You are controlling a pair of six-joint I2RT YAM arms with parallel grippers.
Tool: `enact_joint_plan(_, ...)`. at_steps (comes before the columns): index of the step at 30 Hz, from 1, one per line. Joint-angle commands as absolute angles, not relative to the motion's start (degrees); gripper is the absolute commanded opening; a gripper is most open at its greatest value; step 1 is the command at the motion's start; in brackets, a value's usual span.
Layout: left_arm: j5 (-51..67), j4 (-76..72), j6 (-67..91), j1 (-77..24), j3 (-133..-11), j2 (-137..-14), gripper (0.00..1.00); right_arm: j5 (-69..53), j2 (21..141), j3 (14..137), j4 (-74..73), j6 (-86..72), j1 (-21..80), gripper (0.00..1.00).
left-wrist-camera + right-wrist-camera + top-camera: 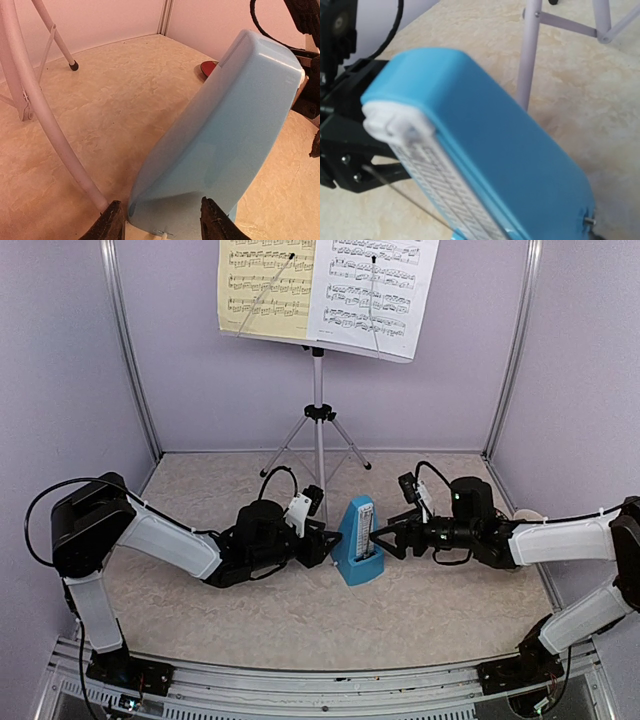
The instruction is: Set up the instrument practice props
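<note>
looking down from above and finding the blue metronome (358, 540) standing on its base at the middle of the beige table (300, 625), just in front of the stand's feet. seeing the silver music stand (318, 410) rising at 12 o'clock from the metronome, tripod legs spread on the table close to the back wall. noting the yellow sheet (265, 285) resting on the desk toward 11 o'clock and the white sheet (375, 285) beside it toward 1 o'clock, edges meeting, both facing the arms.

finding the left gripper (325, 540) lying low at the metronome's 9 o'clock, reaching in sideways. checking the left wrist view and seeing both dark fingers (111, 225) half open at the bottom of the blue case, tips just beside the metronome's lower body, not gripping it. spotting a pale stand leg (50, 125) slanting past at 9 o'clock and a dark red disc (207, 68) peeking out behind the case near 1 o'clock.

finding the right gripper (385, 538) at the metronome's 3 o'clock, level with its face, jaws spread apart and gripping nothing, tips just beside the case. checking the right wrist view and seeing the metronome's scaled front and thin pendulum rod (405, 195) filling the picture, slightly blurred, with none of this gripper's own fingers showing there.
</note>
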State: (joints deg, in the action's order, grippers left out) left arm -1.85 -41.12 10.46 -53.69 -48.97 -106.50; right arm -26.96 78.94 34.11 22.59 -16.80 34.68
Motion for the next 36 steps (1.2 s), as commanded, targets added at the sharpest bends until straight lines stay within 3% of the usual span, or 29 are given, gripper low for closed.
enact_joint_plan(1, -2.66, -42.16, 10.46, -53.61, -48.62, -106.61, 0.51, -25.57, 77.39, 33.73, 24.56, -17.49, 36.45, 0.93)
enact_joint_plan(19, -3.97, -42.71, 10.57, -53.96, -48.04, -106.18, 0.52, -18.26, 80.39, 40.61, 21.07, -16.24, 38.85, 0.94)
enact_joint_plan(36, -4.51, -43.08, 10.55, -54.05, -47.46, -106.00, 0.52, -14.30, 77.63, 38.06, 18.38, -16.97, 32.64, 0.83)
